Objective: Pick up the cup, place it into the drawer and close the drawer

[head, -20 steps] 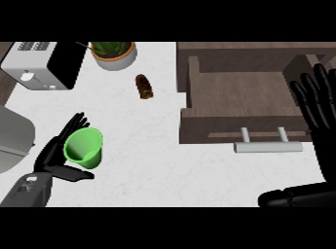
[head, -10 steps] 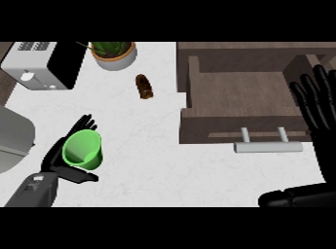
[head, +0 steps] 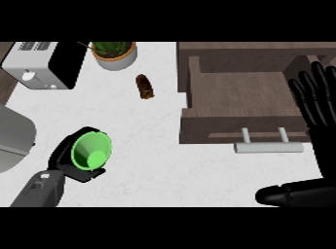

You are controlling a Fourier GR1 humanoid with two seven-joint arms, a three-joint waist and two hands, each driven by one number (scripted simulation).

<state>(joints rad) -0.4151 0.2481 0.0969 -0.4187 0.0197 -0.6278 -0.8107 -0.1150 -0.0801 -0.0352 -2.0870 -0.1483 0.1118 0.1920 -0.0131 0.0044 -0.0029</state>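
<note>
Drawer (head: 250, 97): open, unchanged over the last second; it sits up and to the right of the left hand's fingers, well apart, with the right hand's fingertips reaching over its right wall.
Counter (head: 163, 165): white top, bare between the left hand's fingers and the drawer front.
Right hand (head: 327, 126): fingers straight and spread, pointing up, holding nothing; it rests where it was in the earlier pictures.
Left hand (head: 75, 158): fingers and thumb curled round the cup; compared with a second ago it has closed in more snugly and shifted a little right toward the middle.
Cup (head: 92, 151): green, mouth facing up toward the view, sitting inside the left hand's curled fingers at lower left; whether it has left the counter I cannot tell.
Meaning for the task: the grasp looks settled, so I judge the pick-up nearly done; carrying the cup to the drawer and shutting it are not yet done.
Toaster (head: 45, 65): above the left hand's fingers, well apart, off the likely path.
Plant pot (head: 115, 54): above and right of those fingers, also out of the way.
Handle (head: 268, 147): pale bar on the drawer front, just beside the right hand's palm side.
Brown object (head: 146, 86): small and dark, lying between the left hand's fingers and the drawer's left wall; it looks like the one thing to steer round.
</note>
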